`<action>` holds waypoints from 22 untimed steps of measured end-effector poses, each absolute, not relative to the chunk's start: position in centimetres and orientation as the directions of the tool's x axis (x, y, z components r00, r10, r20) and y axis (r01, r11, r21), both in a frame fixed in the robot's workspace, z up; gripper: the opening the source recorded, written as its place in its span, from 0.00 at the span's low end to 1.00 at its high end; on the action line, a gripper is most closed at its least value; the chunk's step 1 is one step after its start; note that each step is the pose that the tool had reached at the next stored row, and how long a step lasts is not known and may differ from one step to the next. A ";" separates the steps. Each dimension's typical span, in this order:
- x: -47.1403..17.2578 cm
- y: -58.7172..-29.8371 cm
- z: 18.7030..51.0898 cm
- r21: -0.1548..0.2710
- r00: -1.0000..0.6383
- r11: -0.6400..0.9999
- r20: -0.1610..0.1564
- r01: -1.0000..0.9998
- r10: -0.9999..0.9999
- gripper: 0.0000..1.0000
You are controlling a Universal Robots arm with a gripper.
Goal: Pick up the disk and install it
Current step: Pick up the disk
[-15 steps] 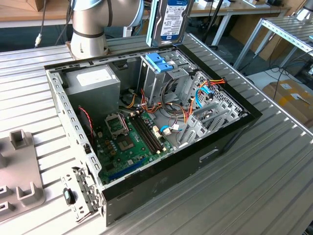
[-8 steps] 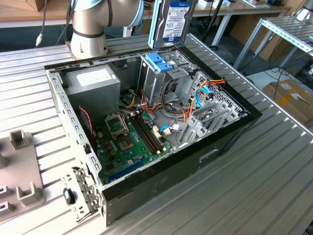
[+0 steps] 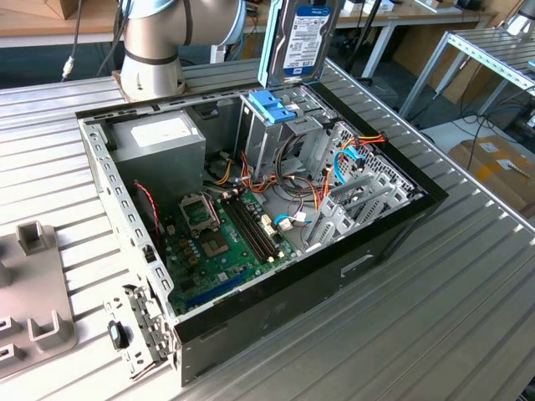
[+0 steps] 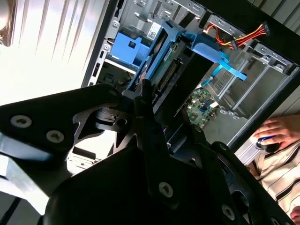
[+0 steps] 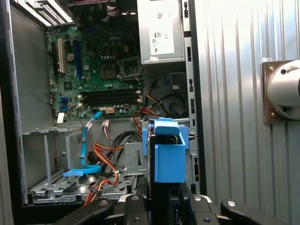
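We see the disk (image 3: 301, 38) held upright over the open computer case (image 3: 393, 230). Its long axis is vertical, its labelled face is turned to the exterior view, and a light blue rail runs along its edge. It hangs just above the blue bracket (image 3: 272, 107) on the drive cage. In the first wrist view the gripper (image 5: 165, 200) is closed narrowly on the disk's end, a finger on each side. The pads are hidden, so contact seems likely. The case sits on the ribbed desk (image 3: 468, 317).
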State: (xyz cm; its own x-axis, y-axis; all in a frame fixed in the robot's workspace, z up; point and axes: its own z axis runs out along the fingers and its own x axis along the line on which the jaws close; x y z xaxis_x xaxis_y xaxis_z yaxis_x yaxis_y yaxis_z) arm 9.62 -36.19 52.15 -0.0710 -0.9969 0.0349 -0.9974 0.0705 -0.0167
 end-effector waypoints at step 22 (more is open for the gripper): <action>9.9 -38.2 52.1 -0.018 -0.071 0.070 0.057 -0.997 -0.996 0.35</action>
